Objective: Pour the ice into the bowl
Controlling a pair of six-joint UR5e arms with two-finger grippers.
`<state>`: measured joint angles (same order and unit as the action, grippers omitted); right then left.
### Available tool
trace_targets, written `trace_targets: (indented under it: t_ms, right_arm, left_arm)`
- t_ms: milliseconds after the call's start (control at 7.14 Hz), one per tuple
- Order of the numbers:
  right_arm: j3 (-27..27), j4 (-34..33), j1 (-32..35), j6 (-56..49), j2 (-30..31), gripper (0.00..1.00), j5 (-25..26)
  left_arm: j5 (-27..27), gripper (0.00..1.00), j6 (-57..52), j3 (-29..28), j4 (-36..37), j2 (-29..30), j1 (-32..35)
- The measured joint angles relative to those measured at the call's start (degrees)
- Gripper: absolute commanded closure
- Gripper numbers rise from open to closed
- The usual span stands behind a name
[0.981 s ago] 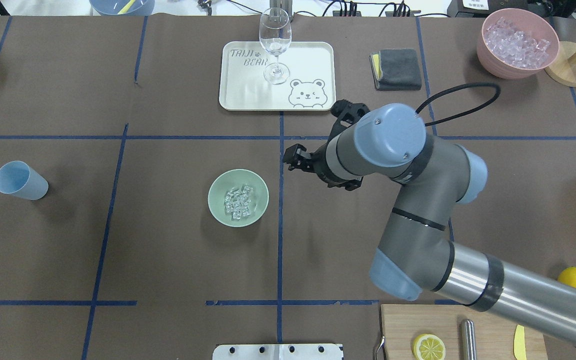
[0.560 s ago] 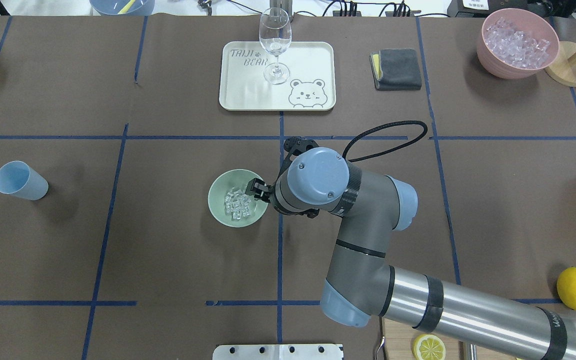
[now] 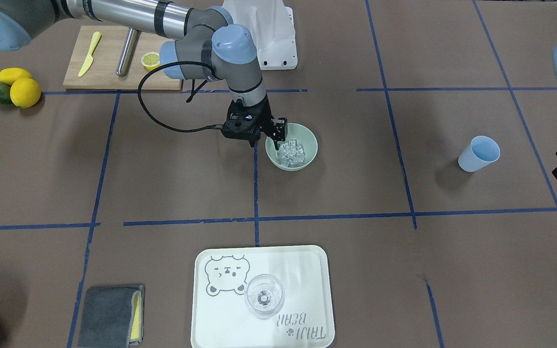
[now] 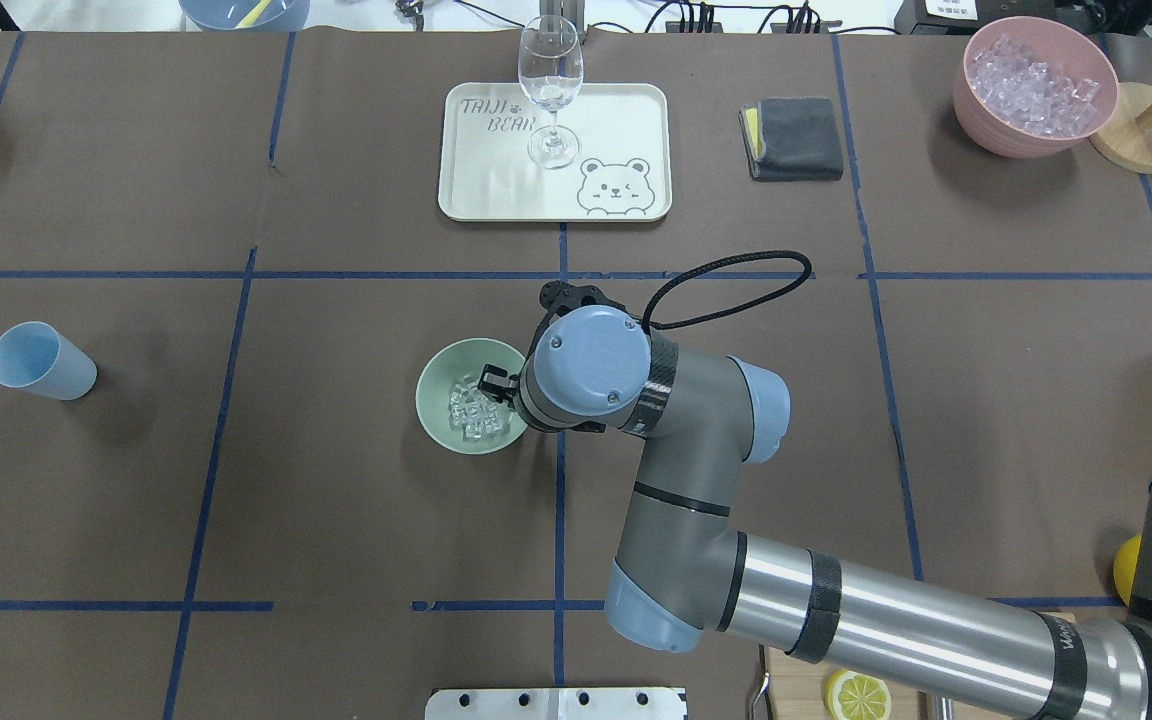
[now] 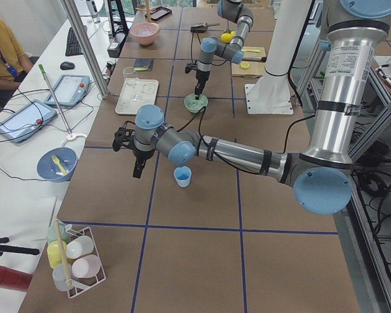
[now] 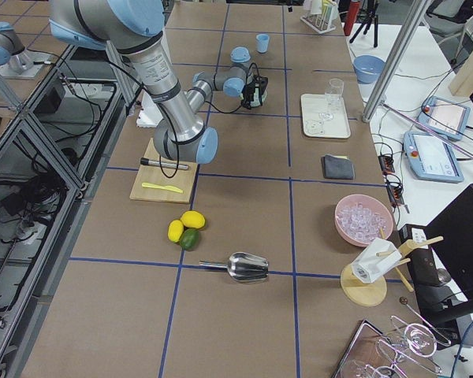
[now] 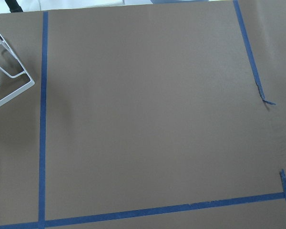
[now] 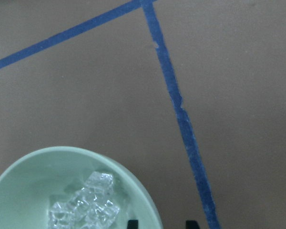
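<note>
Centre frame, the bowl (image 4: pixel 436 375) already holds the ice (image 4: pixel 471 412); just right of it, the right end effector (image 4: pixel 496 385) gapes open astride the rim. A skewed clamp or lift could tip it, scattering cubes over the tabletop (image 4: pixel 336 520).

Found the bowl (image 4: pixel 436 385) matt and smooth; could not tell ceramic from plastic. Saw the ice (image 4: pixel 473 412) clear, glassy and glinting. Noted the table cover (image 4: pixel 336 480) as dull brown paper, lined with faintly shiny blue tape (image 4: pixel 559 500). Registered gleaming brushed metal on the right arm's tube (image 4: pixel 896 610) and satin blue-grey plastic on its joint cap (image 4: pixel 596 360). Marked the tray (image 4: pixel 616 120) as smooth with a soft sheen, the wine glass (image 4: pixel 550 70) as glossy clear glass, the folded cloth (image 4: pixel 796 138) as fuzzy grey, the cutting board (image 3: pixel 109 58) as pale bare wood.
</note>
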<state>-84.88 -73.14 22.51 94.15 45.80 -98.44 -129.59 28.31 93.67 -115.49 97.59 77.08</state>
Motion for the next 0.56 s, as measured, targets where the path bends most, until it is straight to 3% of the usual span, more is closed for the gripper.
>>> trace_targets:
  t_ms: [280,560]
  right_arm:
    - [-2.35,-0.11,0.17,-0.23,1.34,1.00,-0.24]
    - [-10.65,-0.08,3.41,-1.23,8.70,1.00,-3.81]
  left_arm:
    - [-0.21,0.00,-2.19,-0.48,0.24,-0.31,0.03]
    - [-0.58,0.00,-12.82,-1.68,0.55,-2.10,0.68]
